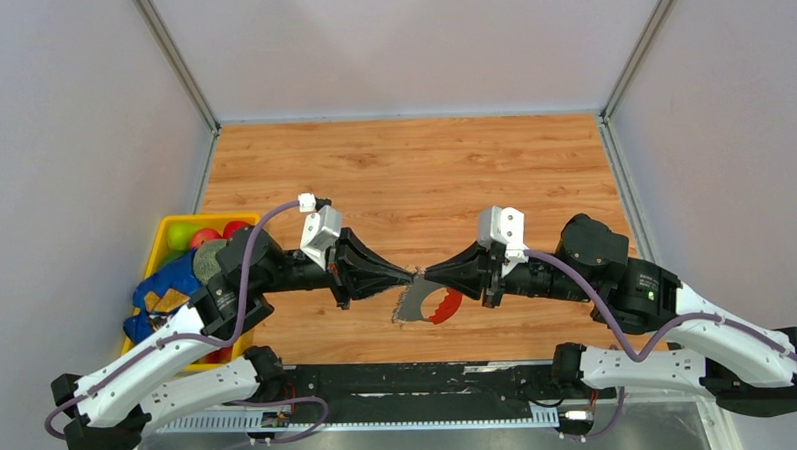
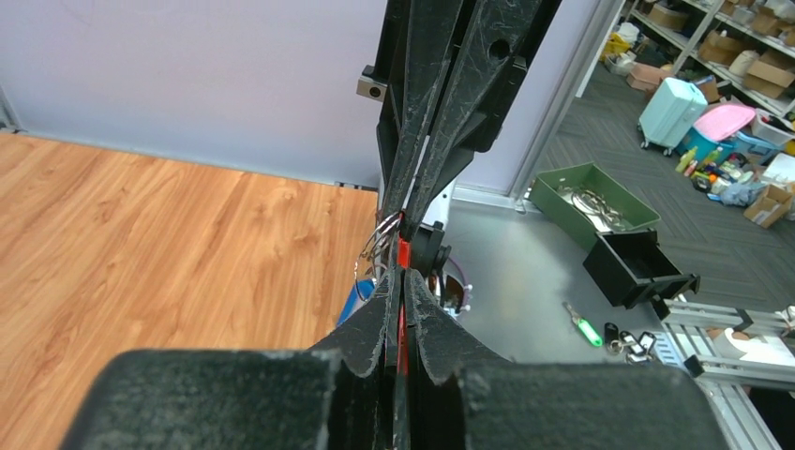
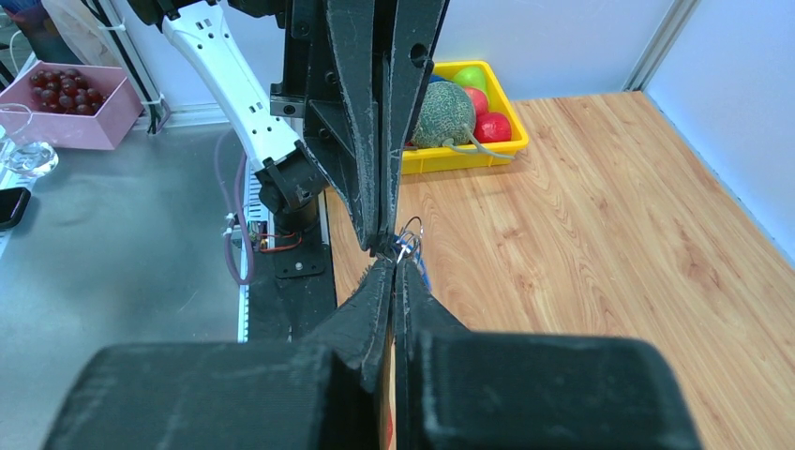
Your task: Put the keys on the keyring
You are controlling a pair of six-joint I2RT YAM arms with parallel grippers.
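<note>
The two grippers meet tip to tip above the table's front middle. The keyring hangs under the tips: a grey glittery piece (image 1: 411,305) and a red loop (image 1: 445,305). My left gripper (image 1: 412,276) (image 2: 401,277) is shut, with a strip of the red loop (image 2: 403,258) beyond its jaws. My right gripper (image 1: 427,275) (image 3: 392,262) is shut too, its tips at the upper end of that red strip. The keys show as thin wire rings (image 2: 378,242) (image 3: 411,242) beside the tips, with the blue tag (image 2: 359,298) hanging below. The tag is hidden in the top view.
A yellow bin (image 1: 165,238) with fruit stands at the table's left edge, with a blue cloth (image 1: 162,288) in it. Grey walls close in the left, back and right sides. A black rail (image 1: 410,380) runs along the near edge between the arm bases.
</note>
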